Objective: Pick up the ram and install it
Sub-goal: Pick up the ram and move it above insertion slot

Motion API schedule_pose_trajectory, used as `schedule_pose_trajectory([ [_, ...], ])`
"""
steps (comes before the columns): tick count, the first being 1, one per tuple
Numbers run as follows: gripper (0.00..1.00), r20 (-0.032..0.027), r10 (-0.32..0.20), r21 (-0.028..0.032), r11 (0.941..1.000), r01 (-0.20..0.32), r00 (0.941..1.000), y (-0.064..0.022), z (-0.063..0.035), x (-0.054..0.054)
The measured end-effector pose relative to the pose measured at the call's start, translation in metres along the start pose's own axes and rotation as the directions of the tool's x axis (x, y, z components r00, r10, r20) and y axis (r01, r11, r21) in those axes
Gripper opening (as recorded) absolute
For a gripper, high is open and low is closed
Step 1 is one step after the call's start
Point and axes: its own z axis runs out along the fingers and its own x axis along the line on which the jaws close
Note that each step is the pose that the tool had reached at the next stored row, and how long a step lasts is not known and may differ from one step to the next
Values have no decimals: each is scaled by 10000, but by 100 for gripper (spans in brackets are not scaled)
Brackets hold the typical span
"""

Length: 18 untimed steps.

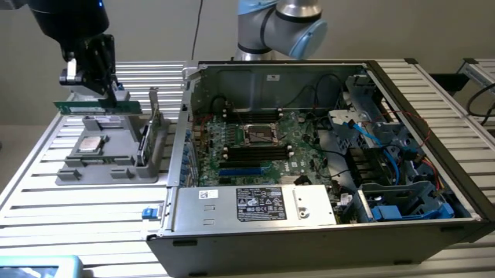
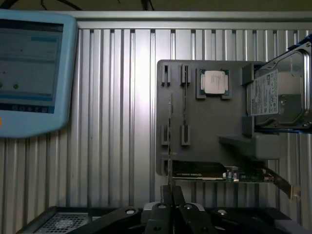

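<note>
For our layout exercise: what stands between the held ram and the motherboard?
Exterior view: between ram and motherboard stand an upright card and the case's side wall.

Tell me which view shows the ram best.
The exterior view: the ram shows its long green face, clamped in the gripper above the gray tray. In the wrist view it is edge-on, a thin line ahead of the gripper.

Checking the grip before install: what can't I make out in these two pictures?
- Exterior view: chips on the ram, too small; the claw covers its grasped part.
- Wrist view: the ram's face, seen edge-on.
- Wrist view: the hard drive, cut off by the picture's edge.
- Exterior view: slot latches on the motherboard, too small.
</note>
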Motion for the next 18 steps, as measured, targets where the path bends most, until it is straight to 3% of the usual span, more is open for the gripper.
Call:
schedule_pose_trajectory([
  [11,12,-1,-1,-3,10000,1,10000,-487,-182,-4],
  [18,12,0,0,-4,10000,0,10000,-804,-246,-5],
])
